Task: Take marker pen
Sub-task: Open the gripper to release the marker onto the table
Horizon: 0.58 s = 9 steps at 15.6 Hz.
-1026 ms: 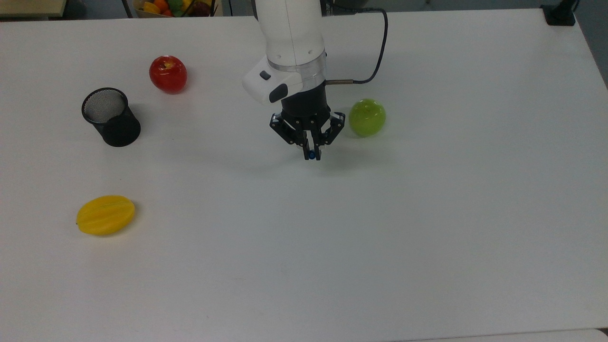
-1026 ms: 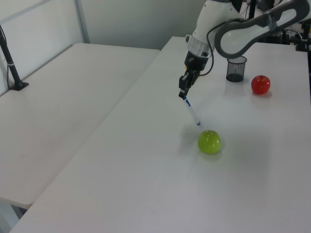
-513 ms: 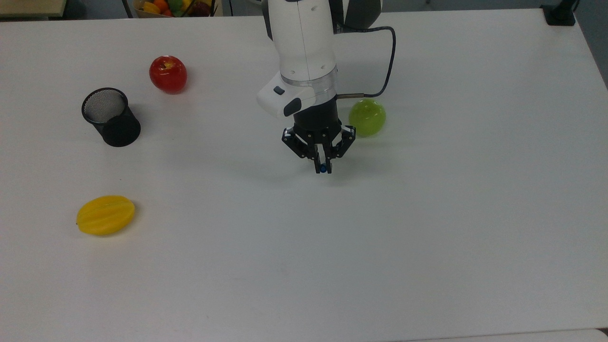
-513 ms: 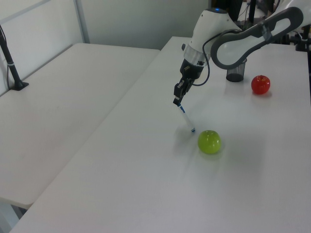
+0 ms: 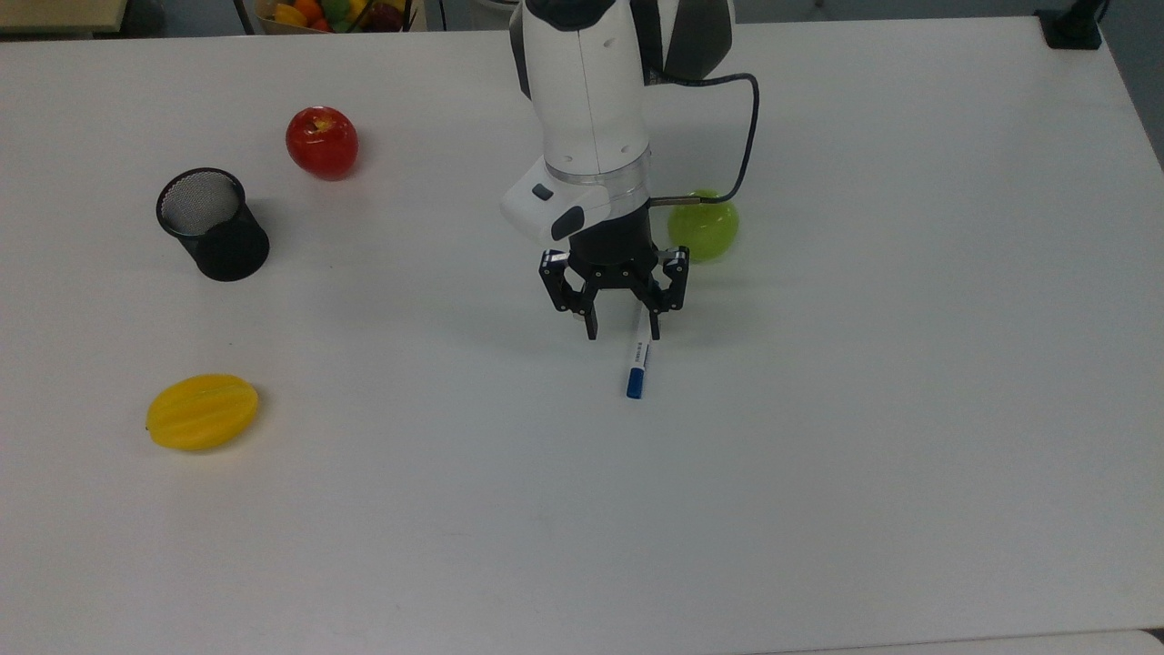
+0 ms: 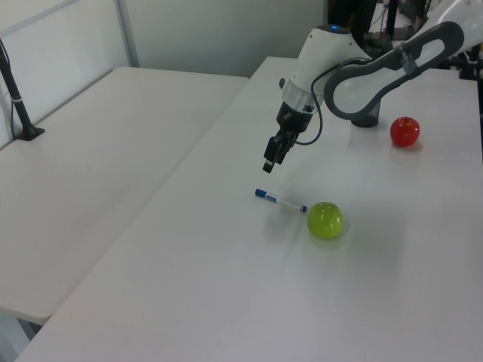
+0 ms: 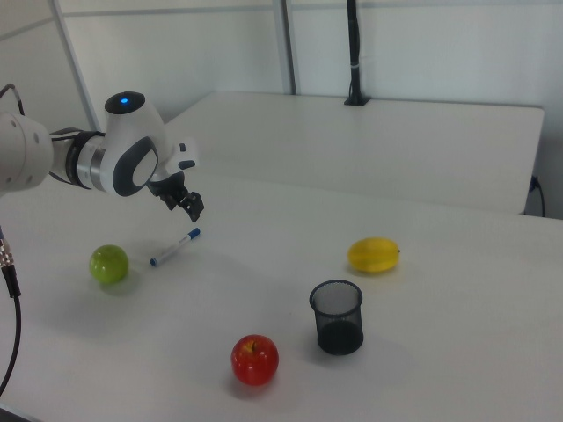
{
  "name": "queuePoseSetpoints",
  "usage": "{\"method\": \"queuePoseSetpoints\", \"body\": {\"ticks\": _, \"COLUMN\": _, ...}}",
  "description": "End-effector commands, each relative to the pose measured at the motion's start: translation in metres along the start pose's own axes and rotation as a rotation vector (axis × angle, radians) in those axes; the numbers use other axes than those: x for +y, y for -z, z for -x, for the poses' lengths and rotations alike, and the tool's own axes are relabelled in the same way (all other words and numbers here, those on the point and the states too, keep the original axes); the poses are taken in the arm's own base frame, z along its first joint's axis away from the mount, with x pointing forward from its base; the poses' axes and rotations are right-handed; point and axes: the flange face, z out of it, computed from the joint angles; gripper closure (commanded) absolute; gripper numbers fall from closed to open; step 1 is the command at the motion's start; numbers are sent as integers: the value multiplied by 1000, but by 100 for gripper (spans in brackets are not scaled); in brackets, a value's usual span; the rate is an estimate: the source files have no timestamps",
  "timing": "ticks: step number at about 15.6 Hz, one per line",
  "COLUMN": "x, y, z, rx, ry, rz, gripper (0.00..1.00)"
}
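**Pen flat on the bench, claw open above it**

The pen [image 5: 638, 357] lies flat on the white bench [image 5: 909, 409], just below centre in the top view, its blue cap toward the bottom of the frame and its other end running up under the claw [image 5: 620, 332]. The claw's two fingers stand spread apart with nothing between them. In the top view the pen's upper end sits by the finger on the top view's right, so the two look as if they touch.

The left view settles that: the claw [image 6: 269, 166] hangs clear above the bench, centre frame, and the pen [image 6: 280, 200] rests below it and apart from it. Its far end comes close to the green apple [image 6: 325, 220]; whether the two meet is hard to tell from this angle. The right view shows the same gap, with the claw [image 7: 194, 208] in the upper left of the frame, the pen [image 7: 174, 247] lower down and the green apple [image 7: 109, 264] further left.

In the top view the arm hides part of the green apple [image 5: 709, 227]. The red apple [image 5: 322, 142] and mesh cup [image 5: 213, 224] sit in the upper left, and a yellow fruit [image 5: 202, 411] at lower left, all well apart from the pen. A bowl of fruit [image 5: 332, 13] shows at the top edge.
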Motion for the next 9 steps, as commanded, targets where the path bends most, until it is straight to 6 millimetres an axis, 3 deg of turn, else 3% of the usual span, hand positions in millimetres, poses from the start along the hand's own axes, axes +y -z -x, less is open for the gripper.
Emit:
{"method": "queuePoseSetpoints", "body": {"ticks": 1, "x": -3, "y": 11, "z": -5, "rx": 31, "ry": 9, "rz": -7, "gripper": 0}}
{"method": "queuePoseSetpoints", "body": {"ticks": 5, "x": -6, "y": 51, "z": -13, "rx": 63, "ry": -2, "rz": -17, "gripper": 0}}
{"method": "queuePoseSetpoints", "body": {"ticks": 9, "x": 1, "y": 104, "z": -10, "rx": -37, "ry": -9, "rz": 9, "gripper": 0}}
